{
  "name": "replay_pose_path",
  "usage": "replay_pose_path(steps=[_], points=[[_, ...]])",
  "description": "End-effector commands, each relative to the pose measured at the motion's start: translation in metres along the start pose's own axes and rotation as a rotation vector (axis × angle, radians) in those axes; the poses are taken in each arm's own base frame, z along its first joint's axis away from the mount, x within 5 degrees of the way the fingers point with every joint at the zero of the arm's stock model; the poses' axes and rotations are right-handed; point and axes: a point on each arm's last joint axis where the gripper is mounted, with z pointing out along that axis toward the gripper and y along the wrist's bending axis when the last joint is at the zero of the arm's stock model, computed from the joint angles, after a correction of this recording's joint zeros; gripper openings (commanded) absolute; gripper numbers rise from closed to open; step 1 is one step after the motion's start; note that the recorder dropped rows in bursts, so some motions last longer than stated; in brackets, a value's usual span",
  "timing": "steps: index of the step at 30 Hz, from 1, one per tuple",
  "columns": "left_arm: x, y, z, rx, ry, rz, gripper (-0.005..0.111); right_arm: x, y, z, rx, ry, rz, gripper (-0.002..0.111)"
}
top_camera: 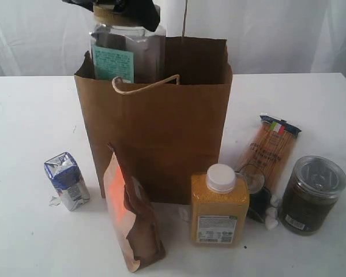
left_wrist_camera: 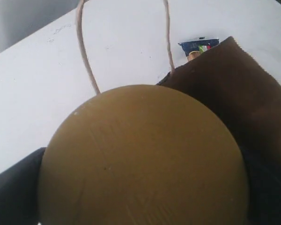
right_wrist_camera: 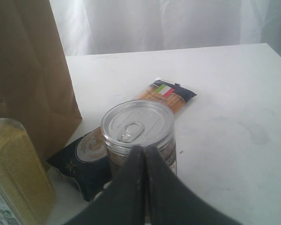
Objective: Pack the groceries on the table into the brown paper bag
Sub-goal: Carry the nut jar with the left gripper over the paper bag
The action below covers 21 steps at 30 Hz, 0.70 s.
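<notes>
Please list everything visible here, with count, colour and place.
table: 1, white, under everything
paper bag: 1, brown, centre
nut jar: 1, clear, tan lid, at bag's mouth
carton: 1, blue-white, left of bag
pouch: 1, brown-orange, before bag
bottle: 1, yellow, white cap, before bag
spaghetti packet: 1, orange, right of bag
dark jar: 1, clear lid, far right
left gripper: 1, black, shut on nut jar
right gripper: 1, black, shut, facing dark jar

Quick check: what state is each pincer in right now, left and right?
Left pincer: holding the nut jar.
Right pincer: shut, holding nothing.
</notes>
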Motion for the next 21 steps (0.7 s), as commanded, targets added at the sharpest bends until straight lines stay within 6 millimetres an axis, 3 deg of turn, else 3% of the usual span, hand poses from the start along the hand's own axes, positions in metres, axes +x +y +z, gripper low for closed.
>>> replay_pose_path(steps=[1,21], points=[[0.005,-0.001,0.009,0.008,-0.016,-0.030,0.000,0.001,0.000,0.000,0.000,-0.001,-0.012,0.000],[0.042,0.001,0.051,0.074,0.080,-0.076,0.000,0.001,0.000,0.000,0.000,-0.001,-0.012,0.000]])
